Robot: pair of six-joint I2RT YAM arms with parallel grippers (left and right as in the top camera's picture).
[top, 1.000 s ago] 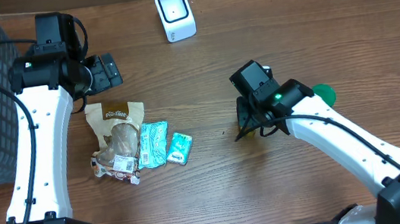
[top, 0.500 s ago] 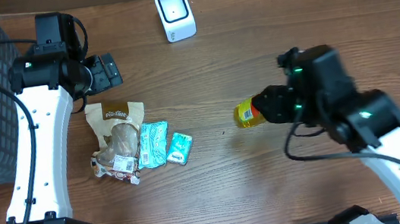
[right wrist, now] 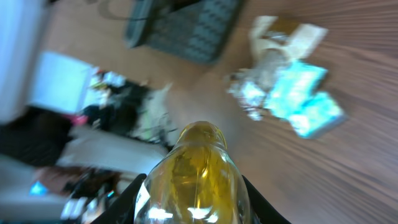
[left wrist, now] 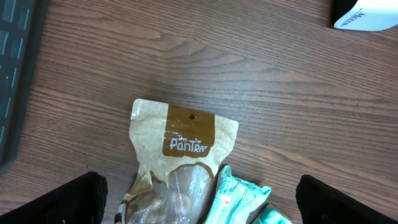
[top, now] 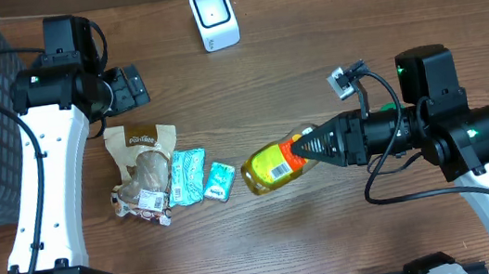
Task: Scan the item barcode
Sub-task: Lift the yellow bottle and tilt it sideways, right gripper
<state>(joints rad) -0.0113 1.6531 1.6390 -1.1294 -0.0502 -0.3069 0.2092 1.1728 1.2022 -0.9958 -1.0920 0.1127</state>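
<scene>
Clamped in right gripper [top: 306, 146] by one end: bottle [top: 271, 166], well apart from scanner [top: 213, 17]. Probably stiff, slick, liquid-heavy; safer gripped mid-body. With left gripper [top: 131, 87] gaping wide, empty.

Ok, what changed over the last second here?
The right gripper has raised the yellow bottle off the table and swung it level, pointing left toward the snack packets. The left gripper, the scanner and the packets stayed put.
</scene>
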